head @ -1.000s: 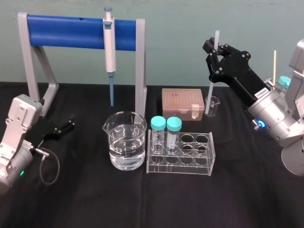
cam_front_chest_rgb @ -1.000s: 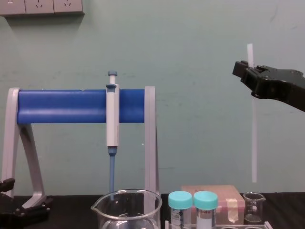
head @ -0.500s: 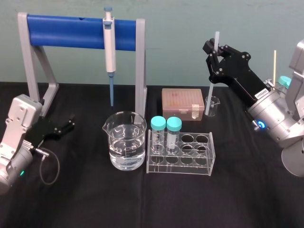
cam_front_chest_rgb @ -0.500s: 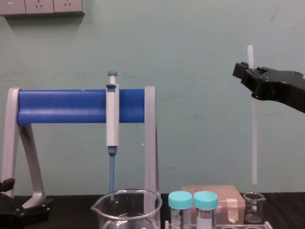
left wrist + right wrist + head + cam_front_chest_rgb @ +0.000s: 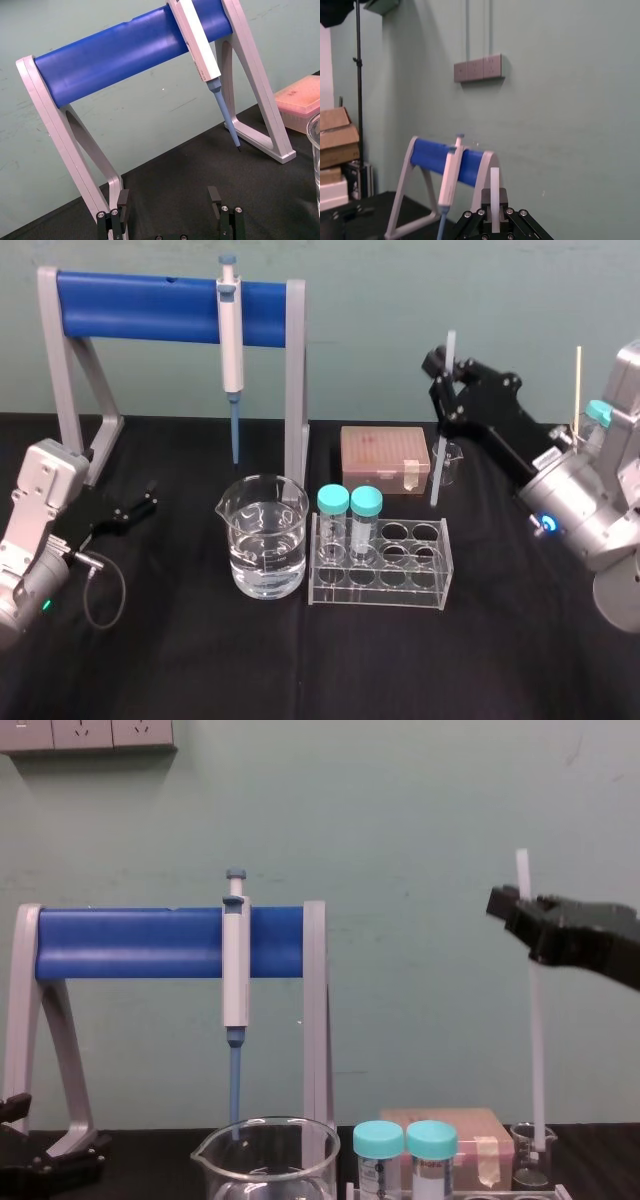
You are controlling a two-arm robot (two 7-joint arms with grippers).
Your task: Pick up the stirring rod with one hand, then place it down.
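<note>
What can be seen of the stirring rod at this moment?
The stirring rod is a long, thin, straight, white translucent stick, seemingly plastic or glass. It hangs nearly upright, gripped close to its top end by the right pincer, with a short stub above the jaws. In the chest view its lower end overlaps the small beaker near the rim; whether it is inside or touching cannot be told.

Large beaker (image 5: 262, 537) left of tube rack (image 5: 380, 562); tip box (image 5: 385, 457) behind rack.
</note>
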